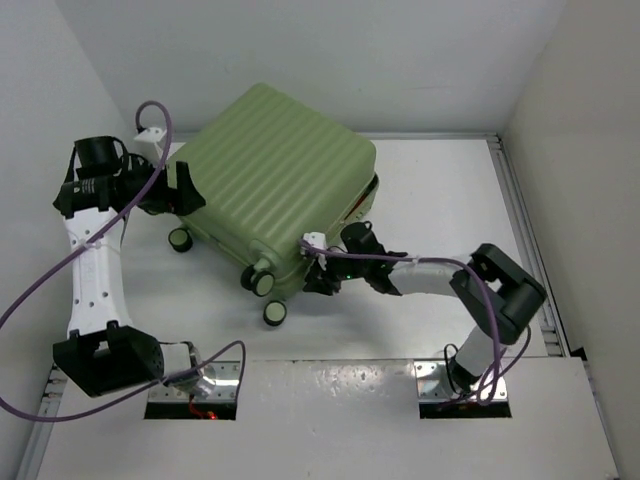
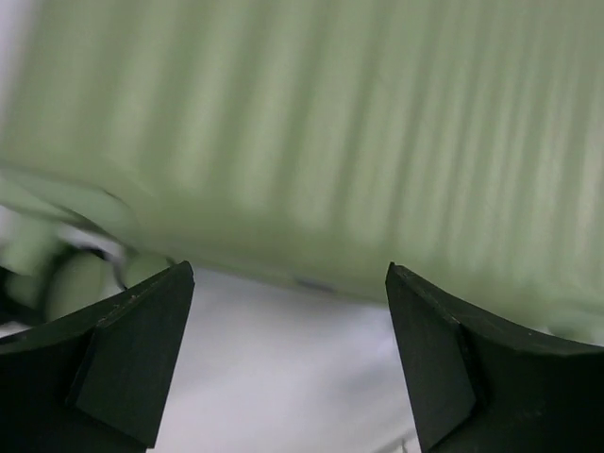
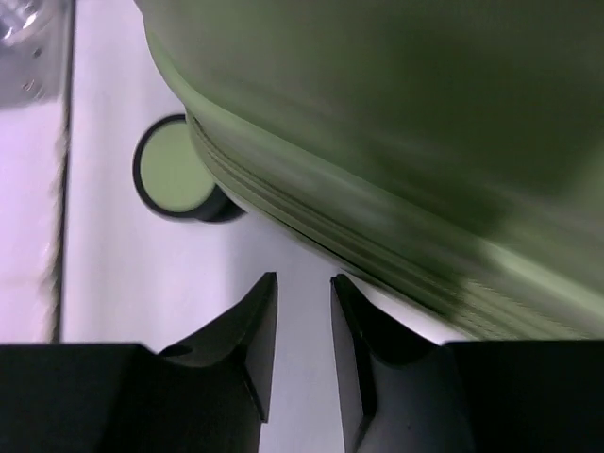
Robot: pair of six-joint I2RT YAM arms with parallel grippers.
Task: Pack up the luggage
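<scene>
Left of the luggage (image 1: 275, 170), the left gripper (image 2: 290, 274) faces it, jaws wide; the right gripper (image 3: 302, 279), at its near edge, is narrowly parted and empty.

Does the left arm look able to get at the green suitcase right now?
Likely yes: the left end effector stands open right beside the luggage, facing its ribbed shell with nothing between them.

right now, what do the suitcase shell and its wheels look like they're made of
Suitcase shell: looks like hard moulded plastic, light green, matte to satin; the stiff parallel ribs and soft sheen suggest it. Wheels: black rim, likely rubber or plastic, hard to tell which, around a smooth light green hub that looks plastic.
</scene>
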